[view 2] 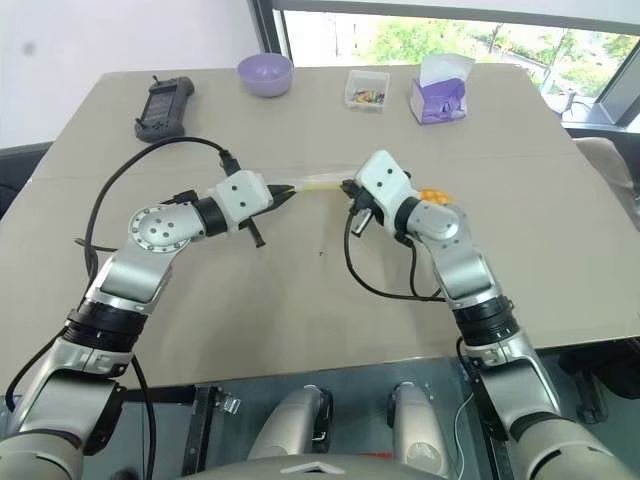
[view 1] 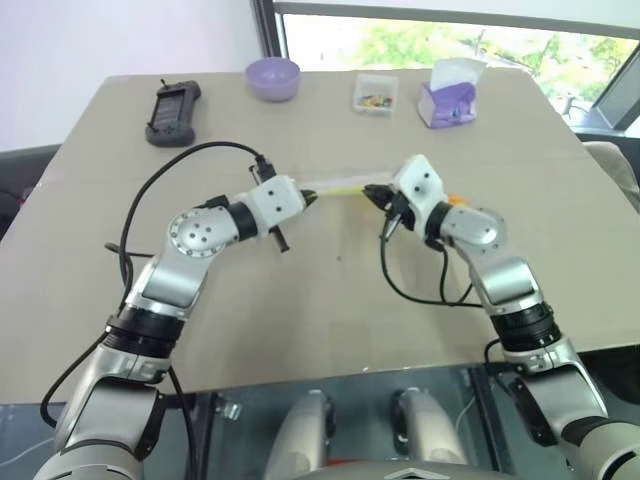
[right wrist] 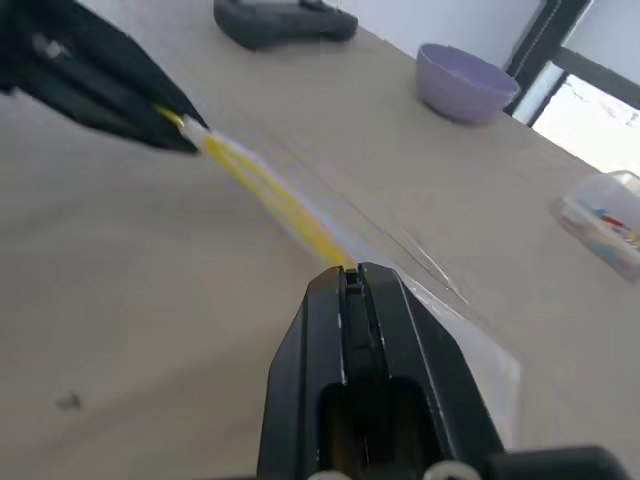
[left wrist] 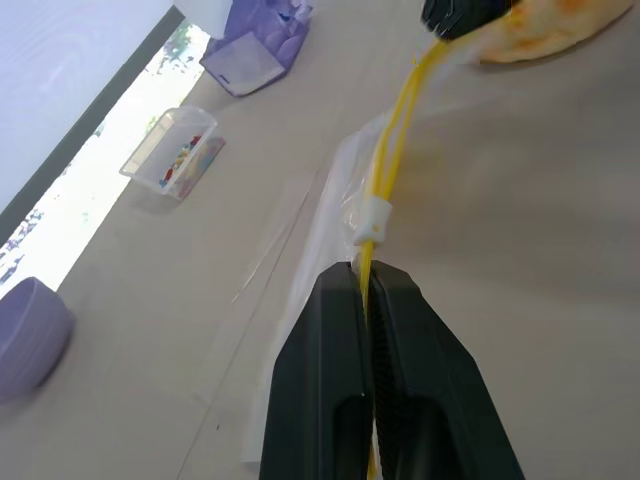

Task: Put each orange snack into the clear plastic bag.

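The clear plastic bag [view 1: 336,185] hangs stretched between my two grippers above the middle of the table, its yellow drawstring pulled taut. My left gripper [view 1: 312,198] is shut on one end of the drawstring, as the left wrist view shows [left wrist: 365,272]. At the other end, my right gripper [view 1: 371,193] is shut on the drawstring. The orange snack [view 1: 456,200] lies on the table just behind my right wrist, mostly hidden by it; its edge also shows in the left wrist view [left wrist: 545,25].
Along the table's far edge stand a black controller [view 1: 172,112], a purple bowl [view 1: 273,78], a small clear box of colourful bits [view 1: 375,93] and a purple tissue pack [view 1: 450,95]. Black cables loop from both wrists onto the table.
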`<action>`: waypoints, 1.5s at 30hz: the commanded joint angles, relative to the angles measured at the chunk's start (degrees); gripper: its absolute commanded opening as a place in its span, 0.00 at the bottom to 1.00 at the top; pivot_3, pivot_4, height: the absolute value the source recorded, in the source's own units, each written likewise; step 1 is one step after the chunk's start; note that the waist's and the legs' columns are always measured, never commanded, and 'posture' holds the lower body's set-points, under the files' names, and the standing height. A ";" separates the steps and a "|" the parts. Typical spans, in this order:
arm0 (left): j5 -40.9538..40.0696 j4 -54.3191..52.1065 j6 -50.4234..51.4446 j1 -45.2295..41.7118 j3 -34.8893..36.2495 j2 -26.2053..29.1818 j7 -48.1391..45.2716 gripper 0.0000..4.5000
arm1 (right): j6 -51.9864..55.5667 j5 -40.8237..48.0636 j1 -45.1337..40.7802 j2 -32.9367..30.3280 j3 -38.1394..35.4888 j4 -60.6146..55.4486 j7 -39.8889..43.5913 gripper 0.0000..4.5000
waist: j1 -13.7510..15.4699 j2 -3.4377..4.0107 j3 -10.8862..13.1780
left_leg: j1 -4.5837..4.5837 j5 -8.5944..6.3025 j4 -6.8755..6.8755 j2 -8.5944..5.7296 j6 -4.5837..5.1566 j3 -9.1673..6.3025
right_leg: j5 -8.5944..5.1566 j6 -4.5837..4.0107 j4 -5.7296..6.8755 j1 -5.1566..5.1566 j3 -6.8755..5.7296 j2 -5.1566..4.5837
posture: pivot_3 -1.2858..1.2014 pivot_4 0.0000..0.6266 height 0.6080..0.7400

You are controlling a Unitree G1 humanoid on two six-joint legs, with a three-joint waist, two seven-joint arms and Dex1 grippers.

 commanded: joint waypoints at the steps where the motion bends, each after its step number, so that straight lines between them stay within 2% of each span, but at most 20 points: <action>1: 0.50 -1.26 -0.69 -0.71 2.17 -0.04 -0.33 0.00 | -0.32 -0.04 -1.99 1.32 1.13 -1.69 -1.34 0.00 | 0.09 0.00 0.00 | -0.01 0.00 0.02 -0.01 0.00 0.00 | 0.00 0.00 0.00 0.00 0.00 -0.01 | 0.52 0.24 1.00; 10: 0.96 -3.47 0.49 0.70 2.70 -0.80 -0.43 0.00 | -5.62 -3.15 -3.58 0.68 3.82 0.67 -2.63 0.00 | 0.03 0.00 0.00 | -0.02 0.01 0.05 -0.02 -0.01 -0.03 | 0.00 0.00 0.00 0.01 -0.02 0.00 | 0.52 0.24 1.00; 13: 1.23 -3.77 0.44 1.48 2.92 -1.00 -0.39 0.00 | -8.01 -5.41 -3.99 -0.53 4.39 1.16 -3.83 0.15 | 0.03 0.00 0.00 | -0.02 0.01 0.05 -0.01 -0.01 -0.03 | 0.00 0.00 0.01 0.00 -0.02 0.00 | 0.52 0.24 1.00; 16: 1.58 -3.76 0.26 1.77 3.10 -1.20 -0.46 0.00 | -10.06 -7.00 -4.38 -1.06 4.91 1.84 -4.61 0.46 | 0.03 0.00 0.00 | -0.01 0.01 0.05 -0.01 -0.01 -0.03 | 0.00 0.00 0.02 0.00 -0.02 0.00 | 0.52 0.24 1.00; 32: 3.15 -3.46 -2.82 3.11 3.20 -1.47 -0.71 0.00 | -14.52 -10.93 -6.45 -1.76 7.69 5.82 -3.44 0.46 | 0.01 0.00 0.00 | -0.01 0.01 0.05 -0.01 -0.01 -0.02 | 0.00 0.00 0.02 0.00 -0.02 0.00 | 0.52 0.24 1.00; 45: 2.22 -5.12 -0.77 3.78 4.02 -2.18 -0.77 0.00 | -16.17 -11.38 -6.37 -1.95 8.52 6.25 -1.15 0.46 | 0.01 0.00 0.00 | -0.01 0.01 0.05 -0.01 -0.01 -0.04 | 0.00 0.00 0.03 0.01 -0.01 0.00 | 0.52 0.24 1.00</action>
